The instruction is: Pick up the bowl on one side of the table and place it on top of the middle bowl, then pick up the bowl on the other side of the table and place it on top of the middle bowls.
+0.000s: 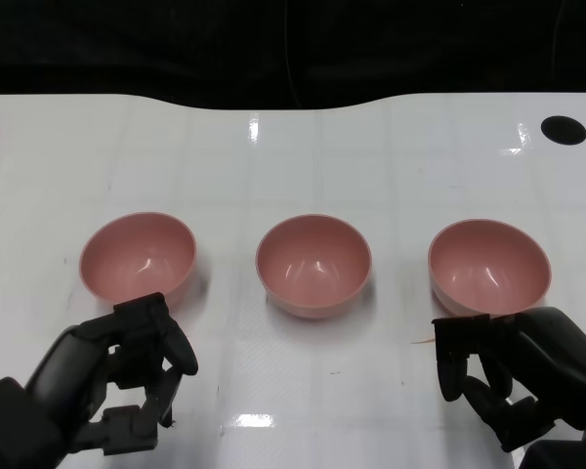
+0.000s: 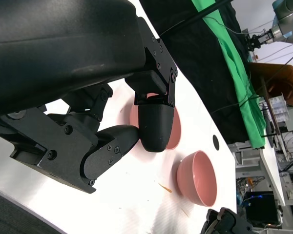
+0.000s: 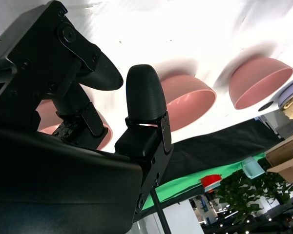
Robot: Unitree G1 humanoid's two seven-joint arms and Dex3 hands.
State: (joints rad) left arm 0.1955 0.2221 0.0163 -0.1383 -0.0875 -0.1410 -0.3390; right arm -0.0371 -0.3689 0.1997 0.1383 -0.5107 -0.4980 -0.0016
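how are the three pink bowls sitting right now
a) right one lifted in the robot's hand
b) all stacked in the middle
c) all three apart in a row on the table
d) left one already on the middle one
c: in the head view the left bowl, middle bowl and right bowl stand apart in a row on the white table, none stacked or lifted, and the left hand and right hand hold nothing.

- The left hand sits low over the table, fingers curled inward, holding nothing.
- The right hand sits likewise on its side, fingers bent downward and apart, holding nothing.
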